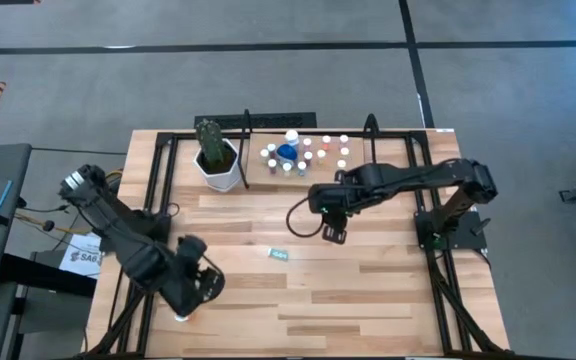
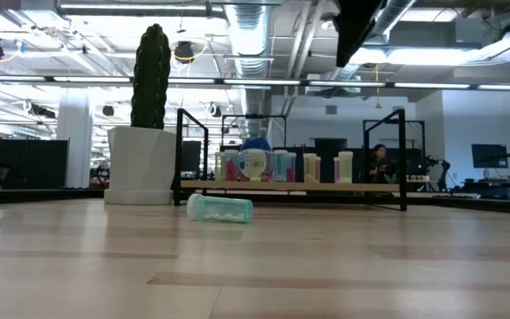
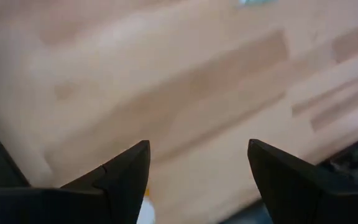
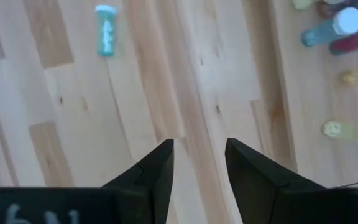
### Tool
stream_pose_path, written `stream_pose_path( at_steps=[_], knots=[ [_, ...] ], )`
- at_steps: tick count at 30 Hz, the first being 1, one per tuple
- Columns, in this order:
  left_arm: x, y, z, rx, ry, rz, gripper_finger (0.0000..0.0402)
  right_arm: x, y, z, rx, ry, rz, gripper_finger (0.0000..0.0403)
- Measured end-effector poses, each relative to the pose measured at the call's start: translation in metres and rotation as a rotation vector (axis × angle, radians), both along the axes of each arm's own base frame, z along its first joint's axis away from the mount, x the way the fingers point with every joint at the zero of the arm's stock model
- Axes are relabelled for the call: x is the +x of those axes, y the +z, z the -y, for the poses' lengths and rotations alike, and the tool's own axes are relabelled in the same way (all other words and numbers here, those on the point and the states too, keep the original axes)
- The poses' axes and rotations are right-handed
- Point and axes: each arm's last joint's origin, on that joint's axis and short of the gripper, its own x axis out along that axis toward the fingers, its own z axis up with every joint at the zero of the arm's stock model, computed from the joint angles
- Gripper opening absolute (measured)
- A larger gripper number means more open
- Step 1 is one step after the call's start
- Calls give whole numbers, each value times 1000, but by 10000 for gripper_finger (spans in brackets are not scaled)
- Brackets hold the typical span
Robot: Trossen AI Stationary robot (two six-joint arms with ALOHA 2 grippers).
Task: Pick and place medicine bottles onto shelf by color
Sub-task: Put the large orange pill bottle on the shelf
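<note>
A teal medicine bottle [image 1: 279, 253] with a white cap lies on its side on the tabletop, also seen in the low view [image 2: 220, 208] and the right wrist view [image 4: 105, 30]. Several small bottles [image 1: 304, 151] stand upright on the shelf [image 2: 290, 185] at the far side. My right gripper [image 1: 333, 232] hangs above the table between the shelf and the lying bottle, open by a narrow gap [image 4: 199, 163] with nothing in it. My left gripper [image 1: 193, 290] hovers near the front left, wide open [image 3: 197, 174] and empty. A small white and orange thing [image 3: 143, 208] shows below it, beside one finger.
A white pot with a green cactus [image 1: 217, 158] stands at the shelf's left end. Black frame rails [image 1: 158, 180] run along the table's left and right sides. Bare wood planks [image 1: 368, 300] stretch across the near right of the table.
</note>
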Motion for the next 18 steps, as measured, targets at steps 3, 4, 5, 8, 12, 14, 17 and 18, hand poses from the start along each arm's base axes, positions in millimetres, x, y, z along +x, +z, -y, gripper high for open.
stream_pose_path(
  at_steps=[3,4,5,8,12,14,17,18],
  knots=[
    [-4,-10,16,-117,15,-47,265,-1,0,-7,-2,25,-10,172],
    [-5,-14,21,-146,20,-78,268,-2,0,-9,-4,35,-15,173],
    [-6,-18,26,-162,21,-112,272,-3,-1,-12,-6,43,-23,173],
    [-9,-27,36,-197,43,-204,281,-6,-1,-21,-12,76,-43,173],
    [-7,-44,51,-190,80,-265,286,-8,-1,-33,-18,135,-39,171],
    [-7,-52,59,-176,84,-284,286,-8,-1,-37,-20,153,-36,170],
    [-8,-65,66,-157,116,-342,287,-9,-1,-40,-20,164,-36,170],
    [-8,-68,69,-148,126,-354,287,-9,-1,-41,-19,165,-35,170]
  ],
)
